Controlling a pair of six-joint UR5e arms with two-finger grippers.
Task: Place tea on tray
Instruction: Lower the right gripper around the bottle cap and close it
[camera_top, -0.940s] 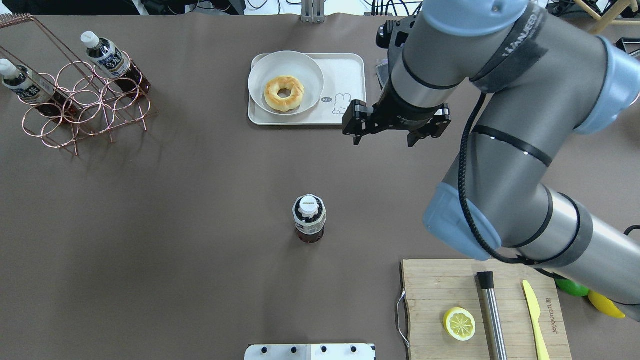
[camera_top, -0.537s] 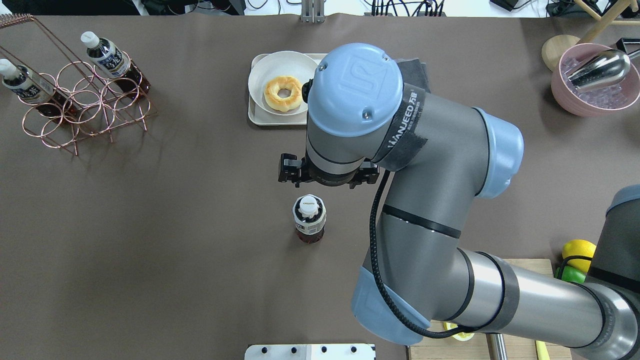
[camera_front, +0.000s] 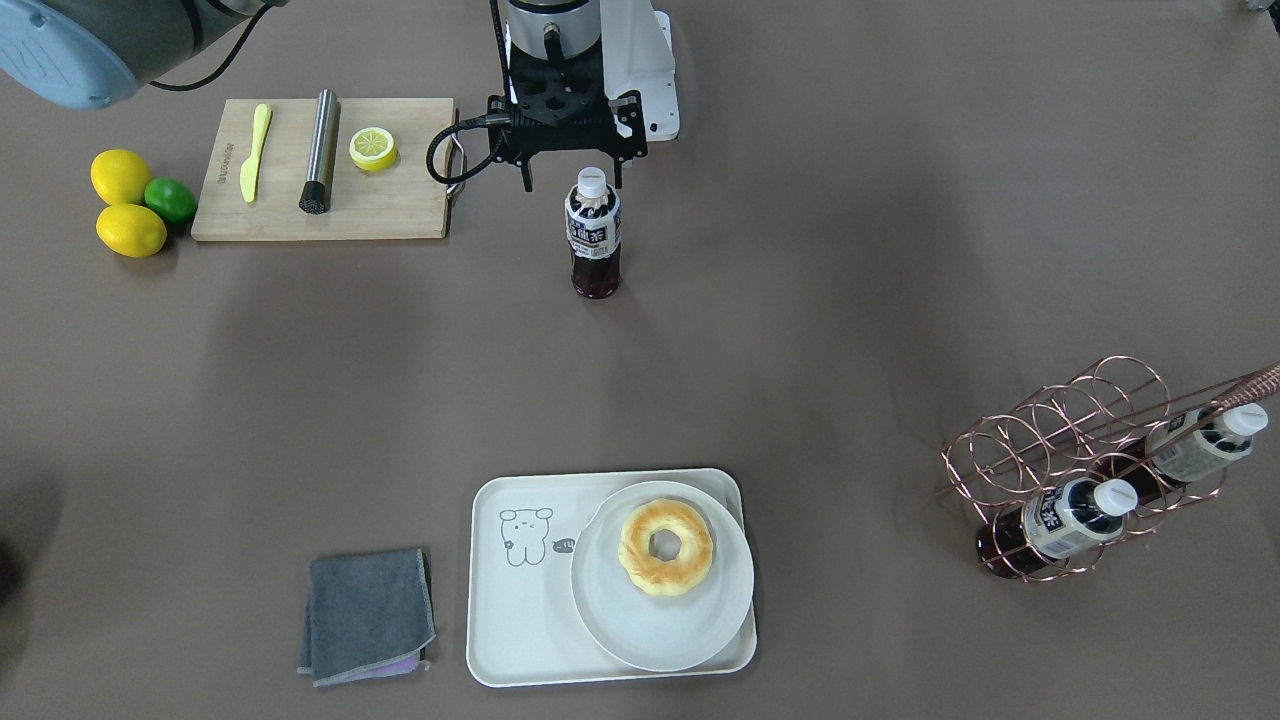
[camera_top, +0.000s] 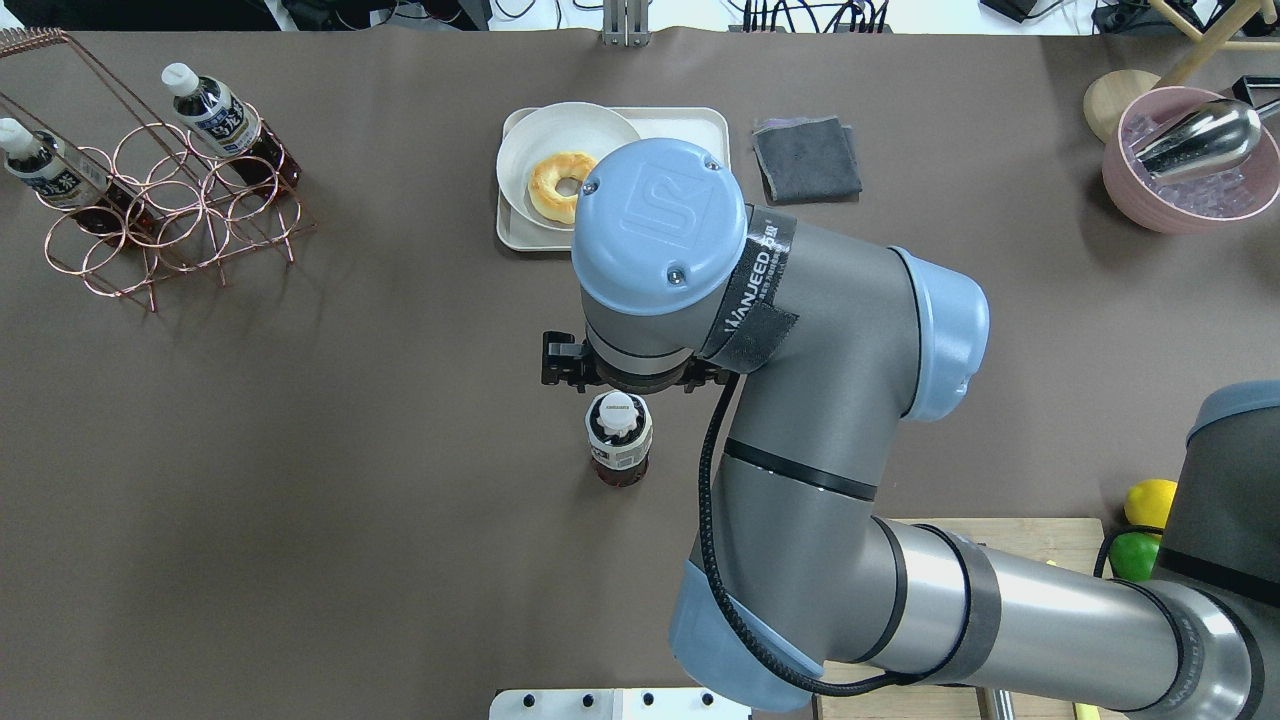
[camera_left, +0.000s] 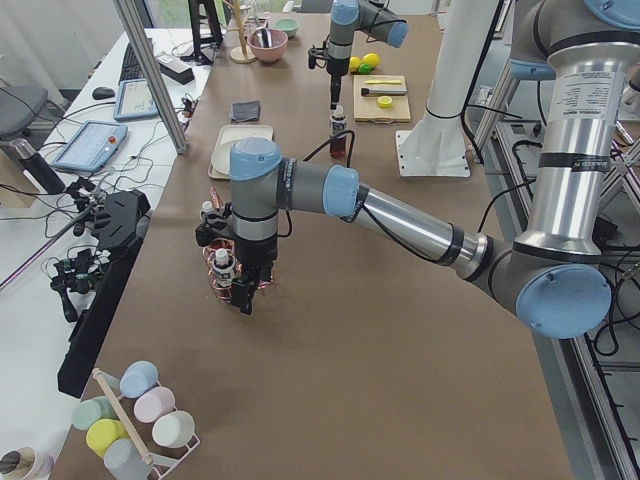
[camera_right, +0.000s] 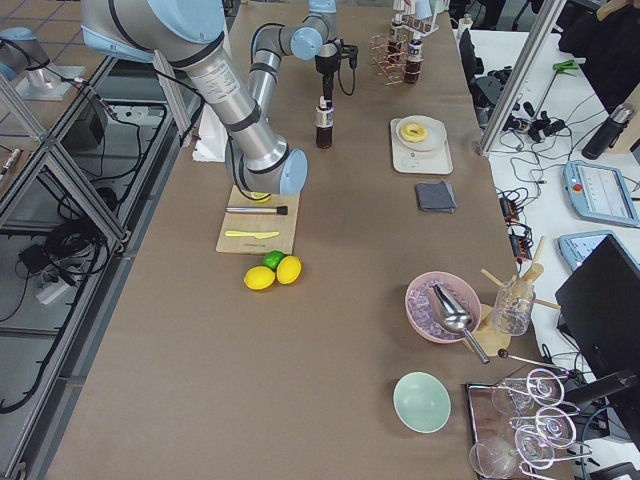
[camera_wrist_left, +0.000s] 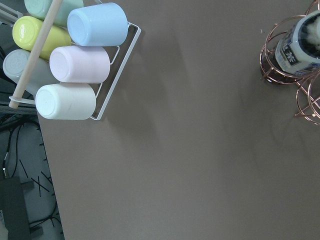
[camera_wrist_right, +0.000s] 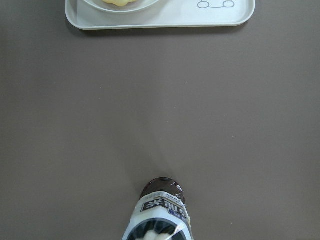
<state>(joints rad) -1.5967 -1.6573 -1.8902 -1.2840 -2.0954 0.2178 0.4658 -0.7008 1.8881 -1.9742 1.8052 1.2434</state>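
Swinging down from beside the tray at the top of the overhead view, the right gripper has arrived just over the tea, which stands upright and unmoved on the table at mid-frame. Its fingers are spread wide, not yet around the bottle. The approach looks nearly done, and a grasp likely comes next. The left gripper hangs by the wire rack; its fingers are open.

Bright, even light; soft shadows
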